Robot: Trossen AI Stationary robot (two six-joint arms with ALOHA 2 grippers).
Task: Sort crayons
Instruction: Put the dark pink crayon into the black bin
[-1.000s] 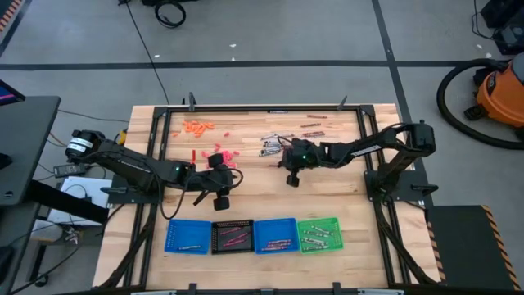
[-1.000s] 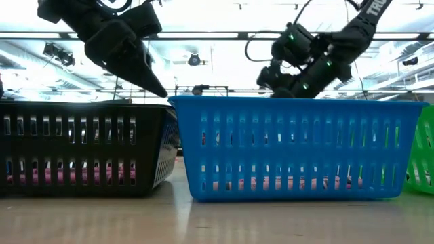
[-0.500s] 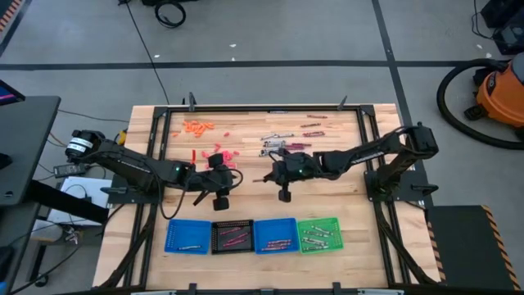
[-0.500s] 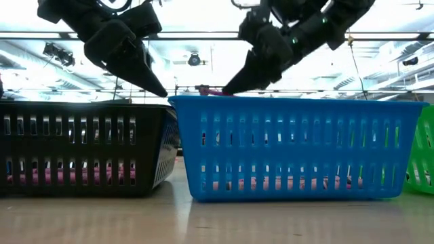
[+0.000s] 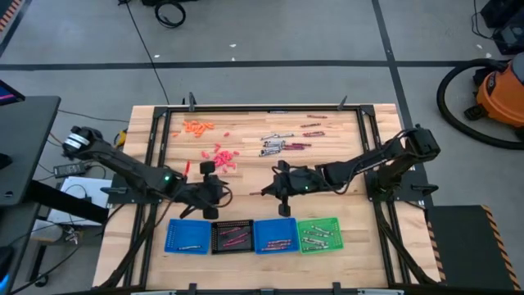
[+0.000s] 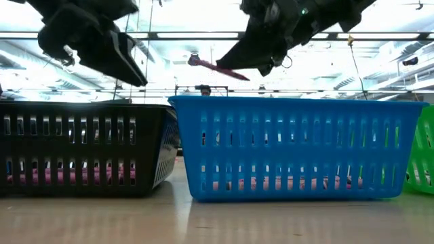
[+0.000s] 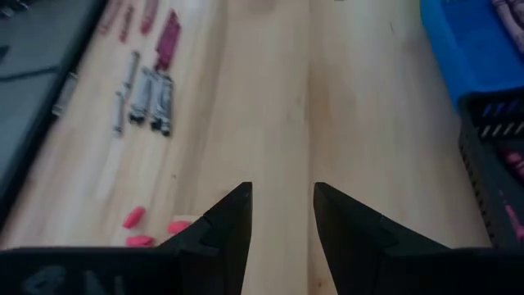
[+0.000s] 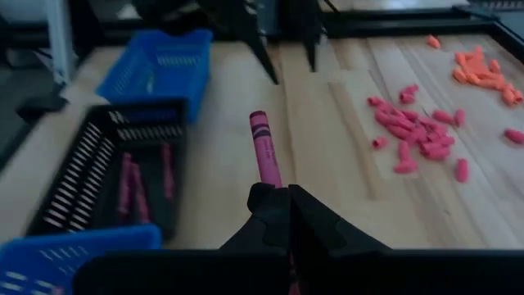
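One magenta crayon [image 8: 264,152] is held by its end between the closed fingers of the right gripper [image 8: 282,199], in the air above the wooden surface [image 5: 246,176], pointing left. Grey and maroon crayons [image 5: 282,146] lie loose together on the surface. More crayons [image 5: 233,236] lie flat inside the trays.

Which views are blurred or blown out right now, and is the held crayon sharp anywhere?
Low view: ceiling lights glare, so both arms are silhouettes; the magenta crayon still reads. Right wrist view: crayon fairly sharp in the right gripper; black tray soft. Left wrist view: left gripper fingers and table blurred.
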